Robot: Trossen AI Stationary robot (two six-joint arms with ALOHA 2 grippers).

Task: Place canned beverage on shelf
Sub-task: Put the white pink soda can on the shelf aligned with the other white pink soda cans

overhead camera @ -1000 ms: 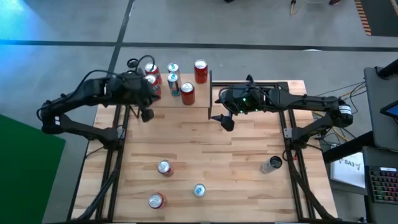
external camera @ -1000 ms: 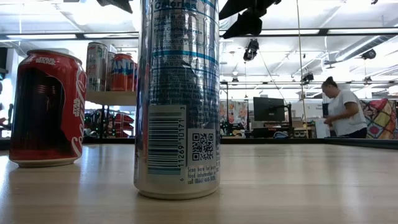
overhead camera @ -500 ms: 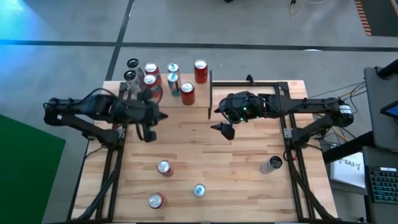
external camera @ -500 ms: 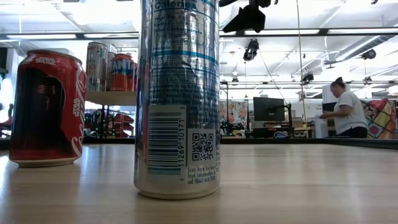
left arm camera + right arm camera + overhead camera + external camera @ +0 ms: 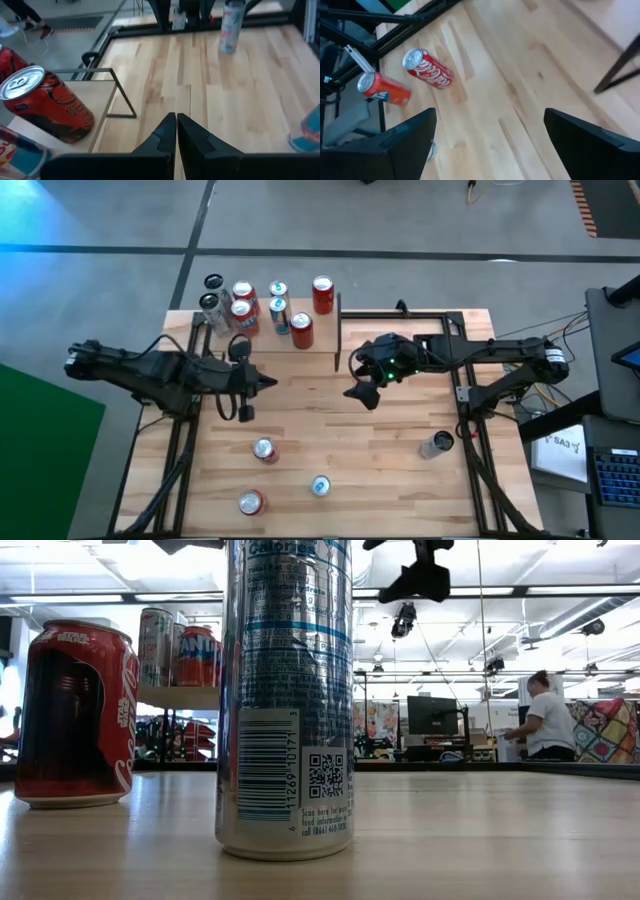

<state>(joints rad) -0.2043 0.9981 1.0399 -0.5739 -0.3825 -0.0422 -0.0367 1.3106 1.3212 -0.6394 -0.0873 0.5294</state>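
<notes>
The shelf (image 5: pixel 320 340), a small light-wood board on thin black uprights, stands at the table's far left and carries several upright cans (image 5: pixel 300 330). It also shows in the left wrist view (image 5: pixel 102 97) with a red can (image 5: pixel 45 105) on it. My left gripper (image 5: pixel 262 383) is shut and empty, hovering just on the near side of the shelf and pointing toward the table's right. My right gripper (image 5: pixel 358 392) is open and empty above the table's middle; its wrist view (image 5: pixel 490 145) looks at two red cans (image 5: pixel 427 69) on the table.
Loose cans stand on the near half of the table: two red ones (image 5: pixel 264 448) (image 5: pixel 250 501), a blue-and-silver one (image 5: pixel 320 485) and a silver one (image 5: pixel 437 444) at the right. In the low view the blue-silver can (image 5: pixel 285 700) stands close. A person (image 5: pixel 545 725) is in the room beyond.
My left gripper has drawn back from the cans on the shelf toward the table's near edge and turned to point toward the table's right; two cans at the shelf's far left now show uncovered. My right gripper has moved slightly toward the near edge.
</notes>
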